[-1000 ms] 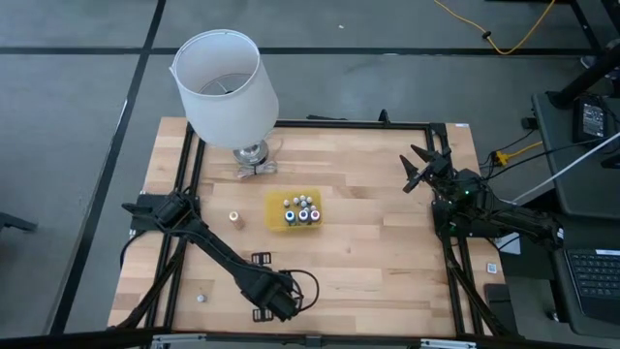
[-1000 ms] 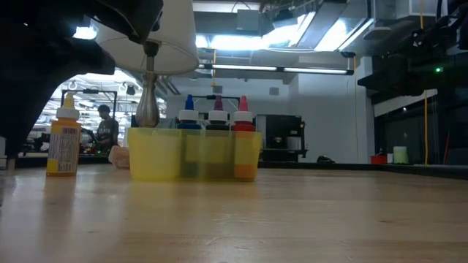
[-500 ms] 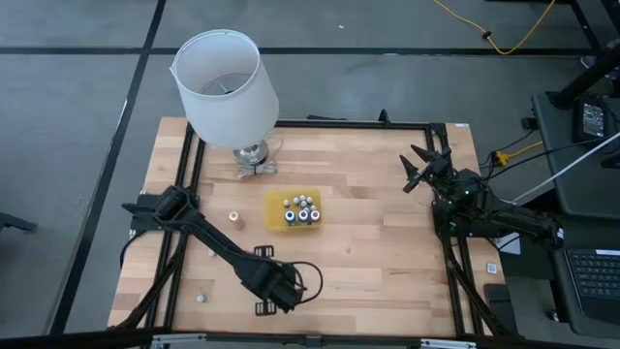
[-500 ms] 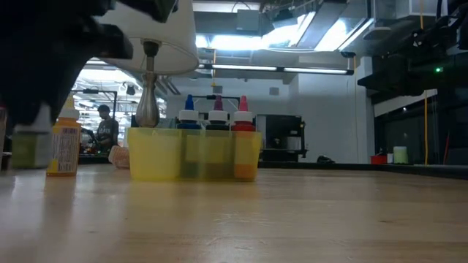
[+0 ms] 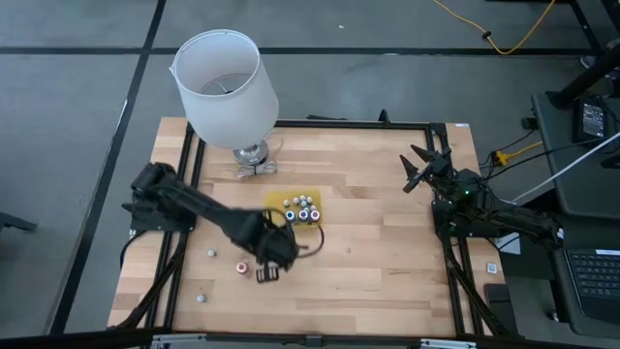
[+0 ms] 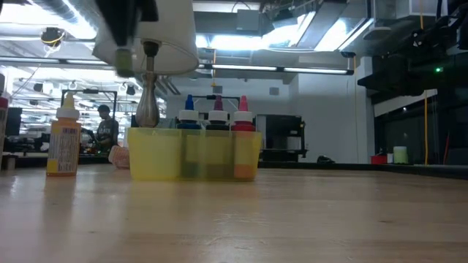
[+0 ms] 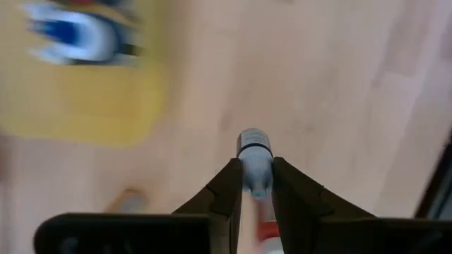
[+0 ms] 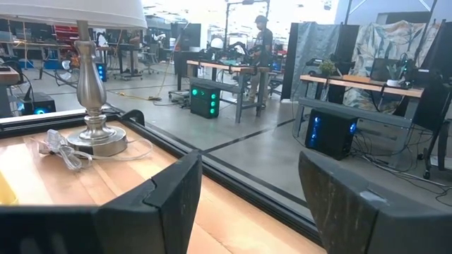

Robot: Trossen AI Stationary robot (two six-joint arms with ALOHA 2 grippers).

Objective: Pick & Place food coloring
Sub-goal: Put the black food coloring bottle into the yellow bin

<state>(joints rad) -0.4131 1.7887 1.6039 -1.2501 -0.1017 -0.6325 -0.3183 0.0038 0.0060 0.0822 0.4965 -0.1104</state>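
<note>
Lampshade [image 5: 225, 85] and wooden surface [image 5: 368, 242] are shown whole only in the high view. Yellow tray [image 5: 281, 206] is seen part-covered by the left pincer [image 7: 256, 185], clamped on one food coloring bottle [image 7: 255, 161]; that grip is shown best in the left wrist view. Bottles already in the tray [image 6: 216, 115] could be knocked over if the descent is misaligned. Right pincer [image 5: 423, 165] is held apart, near the right edge.

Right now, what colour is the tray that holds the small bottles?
Yellow; the tray shows best in the low view.
</note>
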